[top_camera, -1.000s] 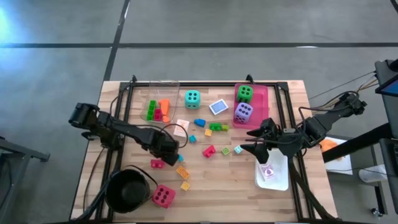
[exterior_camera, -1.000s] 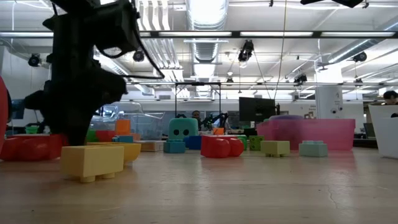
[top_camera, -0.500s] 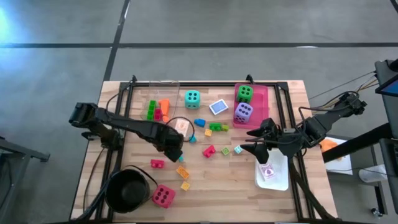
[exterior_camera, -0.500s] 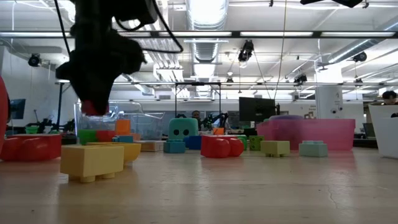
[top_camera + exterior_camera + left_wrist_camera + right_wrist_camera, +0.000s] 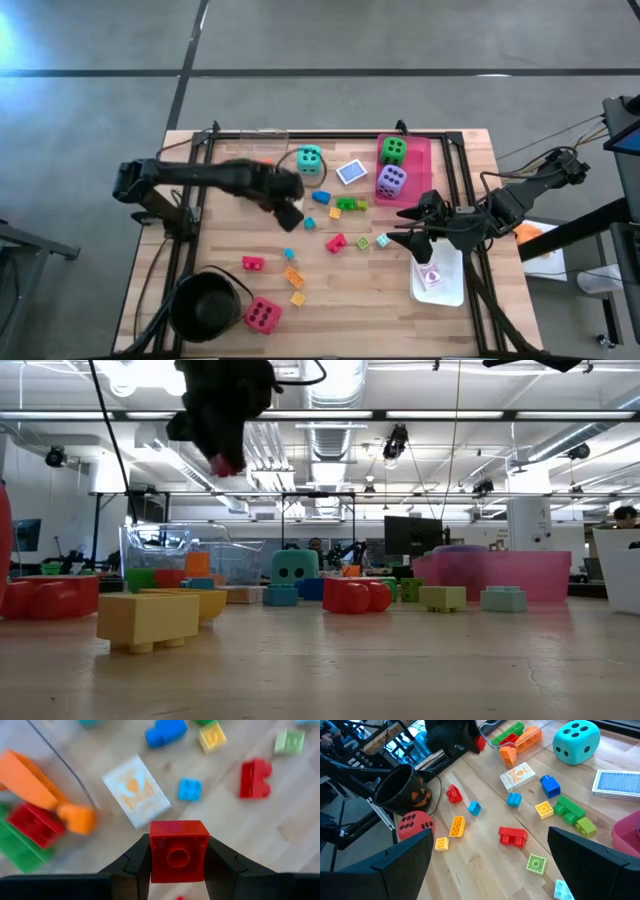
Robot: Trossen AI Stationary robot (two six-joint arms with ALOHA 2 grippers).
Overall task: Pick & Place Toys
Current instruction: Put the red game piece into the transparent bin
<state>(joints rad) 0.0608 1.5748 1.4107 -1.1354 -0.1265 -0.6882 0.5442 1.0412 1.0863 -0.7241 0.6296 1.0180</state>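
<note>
L pincer grips red block above table.

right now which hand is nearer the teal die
Left. The left hand, holding a red block, is moving high above the table near the card box; the right hand waits farther off near the white tray.

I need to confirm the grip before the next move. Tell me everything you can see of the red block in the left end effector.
The red block is a small, glossy plastic cube with a round recess in the face toward the wrist camera. It sits squarely clamped between the left end effector's two dark fingers, one on each side. It is lifted clear of the table, touching nothing else.
</note>
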